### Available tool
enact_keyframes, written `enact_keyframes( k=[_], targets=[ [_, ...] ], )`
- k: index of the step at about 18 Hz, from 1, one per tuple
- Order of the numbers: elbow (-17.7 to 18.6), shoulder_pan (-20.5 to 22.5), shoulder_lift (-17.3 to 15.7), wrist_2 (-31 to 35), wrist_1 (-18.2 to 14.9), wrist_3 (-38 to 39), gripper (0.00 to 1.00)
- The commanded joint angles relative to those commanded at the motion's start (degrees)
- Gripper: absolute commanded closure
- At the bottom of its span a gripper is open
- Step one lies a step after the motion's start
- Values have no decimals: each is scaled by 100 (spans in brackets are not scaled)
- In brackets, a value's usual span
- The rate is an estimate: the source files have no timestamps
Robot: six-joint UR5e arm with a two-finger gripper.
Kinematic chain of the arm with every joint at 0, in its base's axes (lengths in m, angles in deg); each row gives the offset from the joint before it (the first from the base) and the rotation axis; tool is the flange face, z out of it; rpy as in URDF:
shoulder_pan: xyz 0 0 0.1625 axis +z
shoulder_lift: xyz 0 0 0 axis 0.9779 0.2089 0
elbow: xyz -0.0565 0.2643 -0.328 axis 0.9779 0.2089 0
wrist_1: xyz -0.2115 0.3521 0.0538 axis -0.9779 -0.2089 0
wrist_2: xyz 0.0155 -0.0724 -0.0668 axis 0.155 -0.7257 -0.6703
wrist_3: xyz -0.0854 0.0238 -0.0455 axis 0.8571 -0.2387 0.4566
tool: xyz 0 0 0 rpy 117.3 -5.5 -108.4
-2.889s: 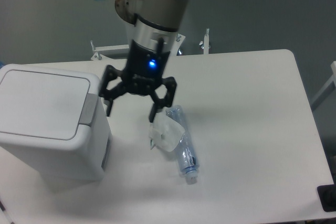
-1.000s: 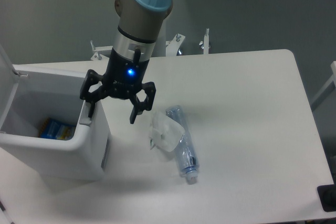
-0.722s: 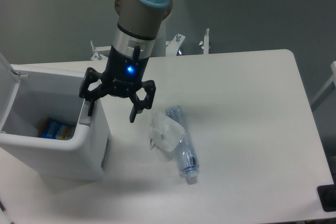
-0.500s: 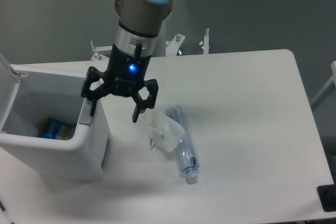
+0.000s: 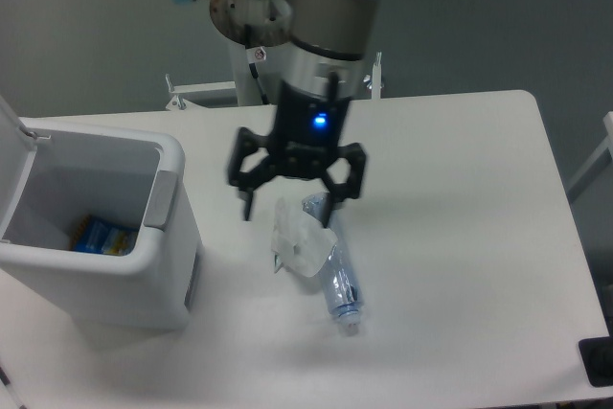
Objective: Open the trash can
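The white trash can [image 5: 169, 284] stands at the left of the table with its lid [image 5: 10, 120] swung up at the far left edge. Its inside shows, with a blue and yellow packet [image 5: 94, 234] at the bottom. The grey push tab [image 5: 160, 200] sits on the right rim. My gripper [image 5: 292, 206] hangs open to the right of the can, above the top end of a crushed clear plastic bottle [image 5: 326, 256] lying on the table. Nothing is between its fingers.
A white table [image 5: 460, 237] holds everything; its right edge curves near the frame's right side. Metal brackets [image 5: 375, 74] stand at the table's back edge. A dark object [image 5: 599, 361] sits at the bottom right corner.
The lid, closed in the earliest frame, stands open. My gripper has left the push tab and moved right, over the bottle.
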Motion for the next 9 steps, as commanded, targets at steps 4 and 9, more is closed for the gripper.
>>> enact_keyframes(
  k=[4,9],
  targets=[
    [-193,334,255,0,-9,-747,0],
    [-273,519,519,446,-44,-1749,0]
  ],
)
